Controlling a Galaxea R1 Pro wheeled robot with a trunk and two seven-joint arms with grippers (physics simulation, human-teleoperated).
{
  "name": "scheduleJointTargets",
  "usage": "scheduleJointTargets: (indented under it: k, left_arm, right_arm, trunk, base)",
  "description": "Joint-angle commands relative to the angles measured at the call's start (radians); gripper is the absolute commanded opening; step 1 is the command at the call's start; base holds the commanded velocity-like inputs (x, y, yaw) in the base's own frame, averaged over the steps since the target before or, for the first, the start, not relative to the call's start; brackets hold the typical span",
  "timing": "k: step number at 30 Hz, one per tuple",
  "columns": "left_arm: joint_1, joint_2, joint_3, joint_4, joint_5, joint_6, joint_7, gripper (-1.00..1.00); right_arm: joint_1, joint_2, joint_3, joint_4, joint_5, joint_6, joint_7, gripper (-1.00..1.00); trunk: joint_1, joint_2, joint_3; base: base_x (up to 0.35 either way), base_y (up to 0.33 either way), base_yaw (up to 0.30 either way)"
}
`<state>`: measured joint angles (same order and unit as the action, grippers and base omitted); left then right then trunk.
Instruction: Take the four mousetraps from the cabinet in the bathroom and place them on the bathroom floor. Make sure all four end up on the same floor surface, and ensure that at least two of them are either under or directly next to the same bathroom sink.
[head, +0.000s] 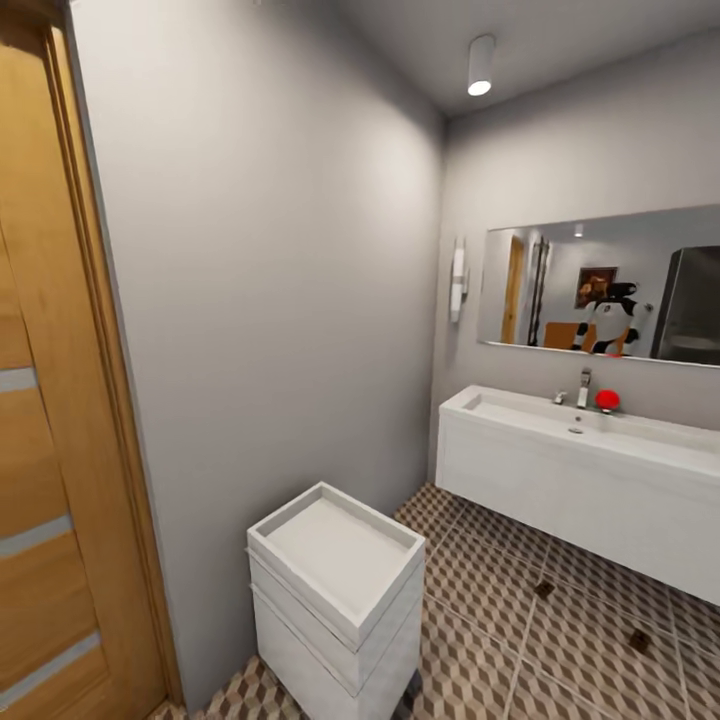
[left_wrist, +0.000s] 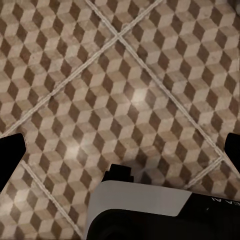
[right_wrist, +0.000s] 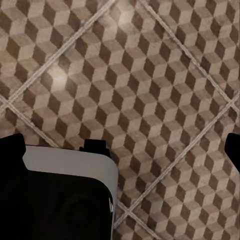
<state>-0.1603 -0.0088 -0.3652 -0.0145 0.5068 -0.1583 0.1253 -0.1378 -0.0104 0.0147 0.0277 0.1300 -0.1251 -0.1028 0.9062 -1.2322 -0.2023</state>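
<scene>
1. Head view: bathroom sink (head: 590, 425) stands ahead-right; two small dark things (head: 544, 589) on the bathroom floor (head: 480, 640) beneath it may be mousetraps.
2. Left gripper (left_wrist: 120, 150) and right gripper (right_wrist: 120, 145) are spread wide, empty, pointing at tiles.
3. I cannot judge which arm is nearer.

A low white drawer unit (head: 335, 590) stands by the grey wall (head: 270, 260), beside a wooden door (head: 50, 450).

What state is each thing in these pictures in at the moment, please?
Ceiling light: on.
Wooden door: at the frame's edge, open or shut unclear.
White drawer unit: drawers shut, top tray empty.
Bathroom sink: tap not running, red object beside it.
Left gripper: open, empty.
Right gripper: open, empty.
</scene>
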Motion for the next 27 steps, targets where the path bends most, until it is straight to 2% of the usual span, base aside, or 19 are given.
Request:
scheduleJointTargets:
  k: [1,27]
  left_arm:
    - [-0.001,0.0,-0.009,0.001,0.007,-0.003,0.004,1.0]
    - [-0.001,0.0,-0.009,0.001,0.007,-0.002,0.004,1.0]
  right_arm:
    - [-0.001,0.0,0.001,0.003,0.01,-0.005,-0.005,1.0]
    - [-0.001,0.004,0.002,0.003,0.008,0.0,0.007,1.0]
  trunk:
    - [0.0,-0.001,-0.001]
    - [0.0,-0.001,0.002]
  base:
    - [0.0,0.0,0.3]
    - [0.0,0.0,0.3]
